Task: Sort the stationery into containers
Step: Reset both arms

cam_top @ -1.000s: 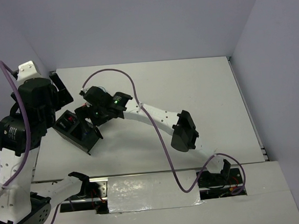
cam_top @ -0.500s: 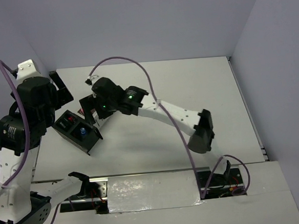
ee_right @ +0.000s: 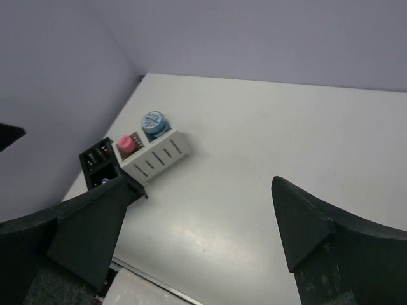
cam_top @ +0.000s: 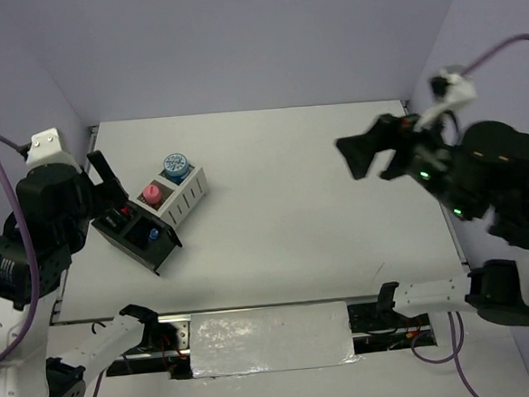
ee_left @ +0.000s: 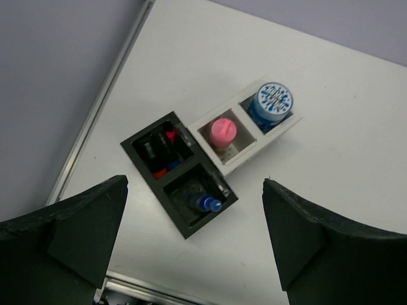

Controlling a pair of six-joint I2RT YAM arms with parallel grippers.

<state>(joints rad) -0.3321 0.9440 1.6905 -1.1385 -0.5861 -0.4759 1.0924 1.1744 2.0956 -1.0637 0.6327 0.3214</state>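
The white-grey container [ee_left: 268, 136] holds a blue patterned tape roll [ee_left: 275, 99] in its far compartment and a pink tube [ee_left: 223, 130] in its near one. Touching it, the black container [ee_left: 154, 191] holds a blue marker [ee_left: 206, 203] in one compartment and highlighters [ee_left: 163, 152] with orange and pink tips in the other. My left gripper [ee_left: 194, 184] hovers high above the black container, open and empty. My right gripper [ee_right: 202, 183] is raised at the far right [cam_top: 370, 155], open and empty. From there it looks down at the white-grey container [ee_right: 159, 155] and the tape roll [ee_right: 153, 121].
Both containers [cam_top: 184, 197] stand near the table's left edge, close to the left wall. The left gripper [cam_top: 105, 185] is beside them. A metal rail [cam_top: 254, 308] runs along the table's front edge. Purple cables trail from both arms.
My right arm has pulled back from the containers and swung up to the far right, uncovering the white-grey container with the tape roll and pink tube. The left arm shifted slightly.
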